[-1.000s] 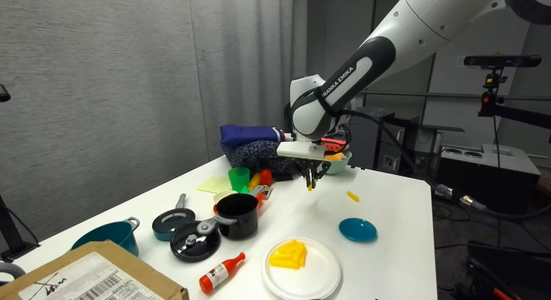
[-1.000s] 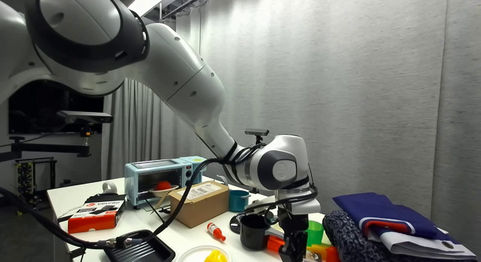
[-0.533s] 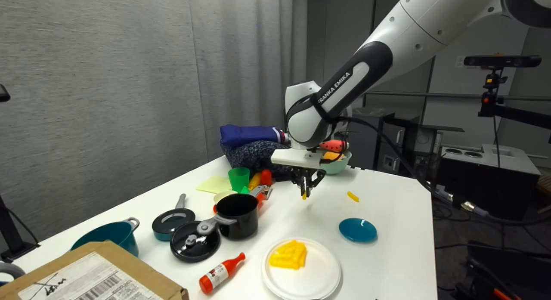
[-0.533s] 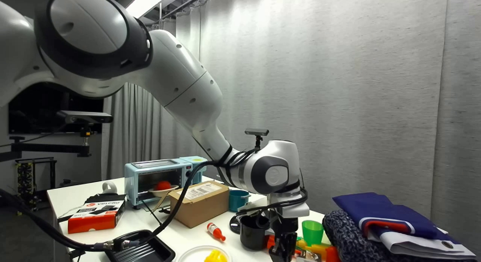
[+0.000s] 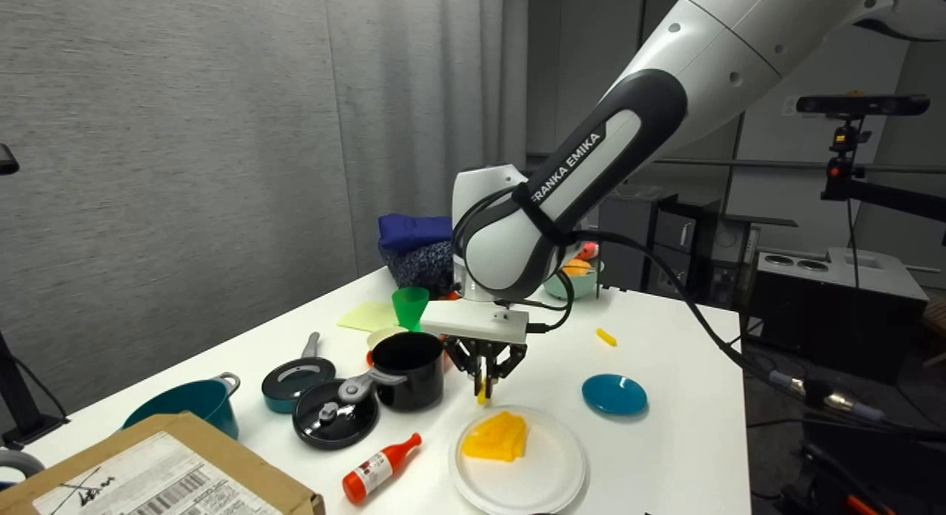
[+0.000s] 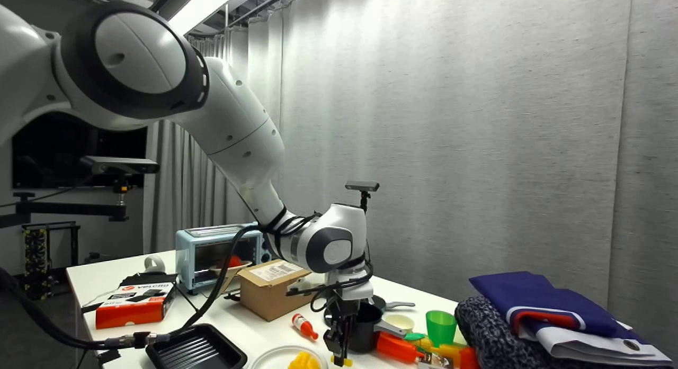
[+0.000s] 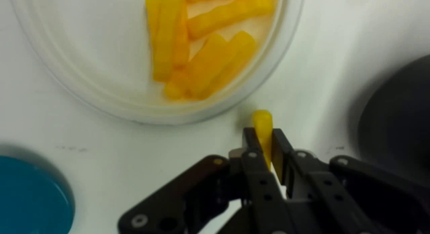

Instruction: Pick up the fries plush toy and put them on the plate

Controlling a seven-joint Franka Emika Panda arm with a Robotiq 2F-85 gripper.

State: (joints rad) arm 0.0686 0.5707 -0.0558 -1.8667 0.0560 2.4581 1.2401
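I am pinching a single yellow fry [image 7: 262, 118] in the pincer [image 7: 263, 134], whose jaws are standing almost together, with only that thin stick filling the gap. In the wrist view the rounded end is poking out past the fingertips [image 7: 249, 138] toward the white plate [image 5: 545, 472], and it is hanging just outside the rim (how high above the table [image 5: 687, 445] I am not managing to judge from here). On the plate a heap of fries [image 5: 497, 437] is lying on the side nearest my pincer, the sticks crossing and leaning against one another. A loose fry [image 5: 606, 338] is lying alone on the table in an exterior view, well apart from the plate, with the teal dish [image 5: 615, 394] sitting roughly between them. Near the pincer I am seeing the black pot [image 5: 408, 378] standing upright, and a black lid [image 5: 349, 432] is lying just beside it. A red bottle [image 5: 380, 468] is resting on its side near the plate in both exterior views. In an exterior view a black tray [image 6: 197, 353] is sitting near the plate, while a cardboard box [image 6: 275, 295] and a light-blue toaster oven [image 6: 218, 250] are standing farther back on the same table
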